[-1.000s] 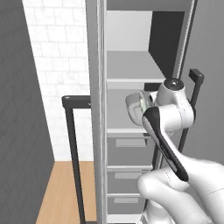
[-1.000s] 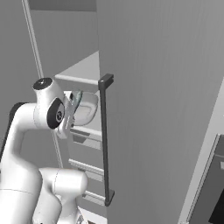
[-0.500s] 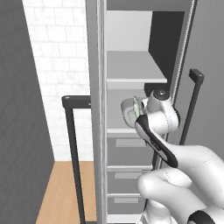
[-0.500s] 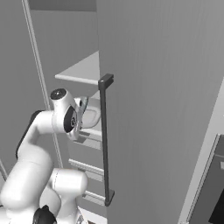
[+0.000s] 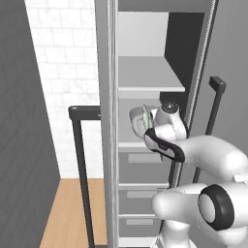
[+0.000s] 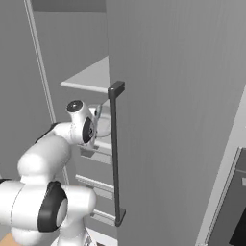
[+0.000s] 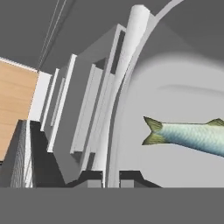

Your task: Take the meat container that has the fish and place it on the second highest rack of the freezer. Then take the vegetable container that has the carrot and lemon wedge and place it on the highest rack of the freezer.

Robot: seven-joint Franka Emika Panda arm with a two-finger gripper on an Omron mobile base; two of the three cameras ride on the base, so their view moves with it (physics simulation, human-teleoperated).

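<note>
Freezer [image 5: 145, 72] shelves are standing ahead; the gripper [image 7: 111, 177] is clamping the meat container [image 7: 175, 109] rim, tilted. Fish [image 7: 188, 135] risks sliding out.

Meat container [image 7: 175, 87]: smooth matt grey, plastic-looking, paler inside, thick rounded rim. Fish [image 7: 192, 135]: slightly glossy silvery blue-green skin, duller olive tail fin. Freezer [image 5: 145, 82]: flat matt pale grey shelves and drawer fronts, no texture. Door handle [image 6: 114, 153]: dark matt bar. Floor [image 5: 68, 208]: warm wood-look, smooth. Far wall [image 5: 63, 53]: white brick tiles, matt.
</note>
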